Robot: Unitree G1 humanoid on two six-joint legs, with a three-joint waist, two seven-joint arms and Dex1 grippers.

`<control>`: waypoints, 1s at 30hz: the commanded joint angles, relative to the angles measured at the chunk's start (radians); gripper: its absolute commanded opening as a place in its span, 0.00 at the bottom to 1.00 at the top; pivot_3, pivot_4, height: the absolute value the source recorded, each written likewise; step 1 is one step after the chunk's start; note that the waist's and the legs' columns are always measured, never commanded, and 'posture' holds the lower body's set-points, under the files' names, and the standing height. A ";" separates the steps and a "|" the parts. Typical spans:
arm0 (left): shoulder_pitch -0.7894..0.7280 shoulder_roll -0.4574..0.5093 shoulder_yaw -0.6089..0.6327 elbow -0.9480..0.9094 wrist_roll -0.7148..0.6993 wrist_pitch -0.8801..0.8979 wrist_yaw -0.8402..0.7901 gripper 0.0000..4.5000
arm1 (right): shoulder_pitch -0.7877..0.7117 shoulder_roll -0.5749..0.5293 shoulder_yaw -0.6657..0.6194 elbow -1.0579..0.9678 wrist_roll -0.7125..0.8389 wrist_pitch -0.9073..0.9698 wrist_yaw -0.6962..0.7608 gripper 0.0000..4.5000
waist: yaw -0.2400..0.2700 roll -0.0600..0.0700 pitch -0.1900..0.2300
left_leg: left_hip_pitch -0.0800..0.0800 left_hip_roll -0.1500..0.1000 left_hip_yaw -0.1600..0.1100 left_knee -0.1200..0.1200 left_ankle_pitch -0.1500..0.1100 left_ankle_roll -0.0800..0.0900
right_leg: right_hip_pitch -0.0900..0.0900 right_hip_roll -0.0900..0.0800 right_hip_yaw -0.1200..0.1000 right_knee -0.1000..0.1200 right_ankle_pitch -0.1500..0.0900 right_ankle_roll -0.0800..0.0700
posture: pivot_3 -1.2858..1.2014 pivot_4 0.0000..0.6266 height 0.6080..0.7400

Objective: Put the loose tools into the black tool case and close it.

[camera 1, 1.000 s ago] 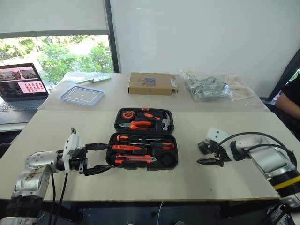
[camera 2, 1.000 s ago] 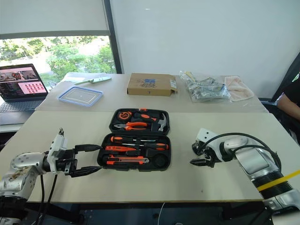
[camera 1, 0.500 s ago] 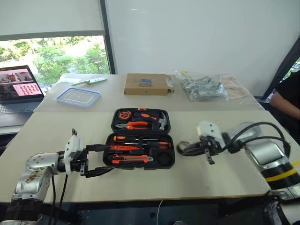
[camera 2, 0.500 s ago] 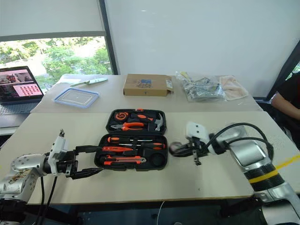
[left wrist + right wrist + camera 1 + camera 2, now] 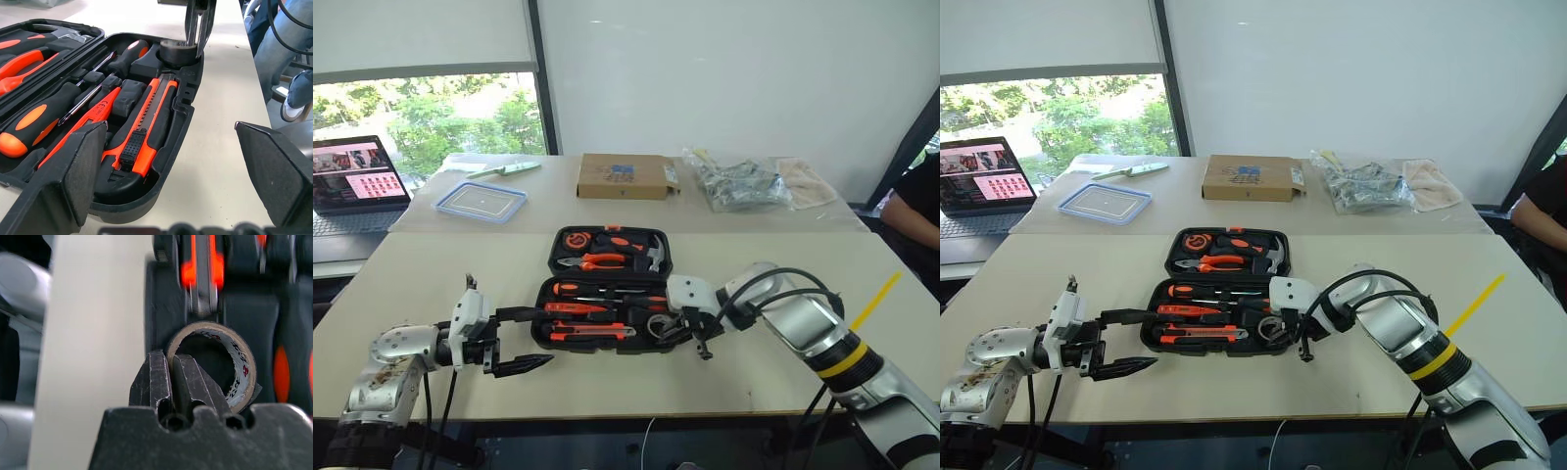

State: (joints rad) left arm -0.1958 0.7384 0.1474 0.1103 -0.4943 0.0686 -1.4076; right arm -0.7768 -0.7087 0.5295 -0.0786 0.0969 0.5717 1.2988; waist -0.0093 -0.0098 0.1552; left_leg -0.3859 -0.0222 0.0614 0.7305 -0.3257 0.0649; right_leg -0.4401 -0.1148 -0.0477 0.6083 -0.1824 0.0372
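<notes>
The case [image 5: 607,294] lies open, with the screwdrivers [image 5: 58,115] and knife [image 5: 146,129] already in their slots. The tape roll [image 5: 217,364] is pinched by its wall in the right gripper [image 5: 178,382], over its round slot; it must be let go and the lid shut. A second ago this gripper was well right of the case. The left gripper [image 5: 524,341] is spread wide, just left of the case.
</notes>
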 commanded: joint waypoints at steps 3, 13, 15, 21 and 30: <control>0.016 0.010 0.017 -0.012 0.000 -0.031 -0.002 1.00 | -0.025 -0.027 0.013 0.037 -0.042 0.027 0.034 0.01 | 0.003 0.000 0.000 | 0.000 0.000 0.000 0.000 0.000 0.000 | 0.001 0.000 0.000 0.000 0.000 0.000 | 0.52 0.24 1.00; 0.003 0.035 0.047 0.029 0.005 -0.016 0.034 1.00 | -0.058 -0.026 -0.109 0.020 0.081 -0.001 0.123 0.58 | 0.005 0.000 0.000 | 0.000 0.000 0.000 0.000 0.000 0.000 | 0.000 0.000 0.000 0.000 0.000 0.000 | 0.52 0.24 1.00; -0.008 0.038 0.064 0.049 -0.001 -0.002 0.054 1.00 | -0.046 -0.038 -0.190 0.020 0.149 -0.022 0.143 0.65 | 0.004 0.000 0.000 | -0.001 0.000 0.000 0.000 0.000 0.000 | 0.000 0.000 -0.001 -0.001 0.000 0.000 | 0.52 0.24 1.00; -0.094 0.036 0.081 0.171 0.073 -0.011 0.204 1.00 | 0.067 -0.082 -0.354 0.115 0.159 -0.154 0.055 0.65 | 0.008 0.000 0.000 | 0.001 0.000 -0.001 0.000 0.000 0.000 | 0.002 0.000 -0.001 -0.001 0.000 0.000 | 0.52 0.24 1.00; -0.325 -0.053 0.007 0.358 0.212 0.097 0.489 0.42 | 0.157 0.059 -0.365 0.248 -0.043 -0.296 -0.356 0.09 | -0.003 -0.001 0.000 | 0.001 -0.001 0.001 0.000 0.001 -0.002 | 0.000 0.000 0.000 0.002 0.000 0.000 | 0.52 0.24 1.00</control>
State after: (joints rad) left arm -0.5010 0.6976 0.1783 0.4527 -0.3131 0.1521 -0.9531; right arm -0.6032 -0.6655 0.1784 0.1500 0.0861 0.3274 1.0145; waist -0.0127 -0.0105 0.1554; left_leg -0.3843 -0.0229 0.0628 0.7299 -0.3244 0.0626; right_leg -0.4395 -0.1144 -0.0474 0.6100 -0.1822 0.0369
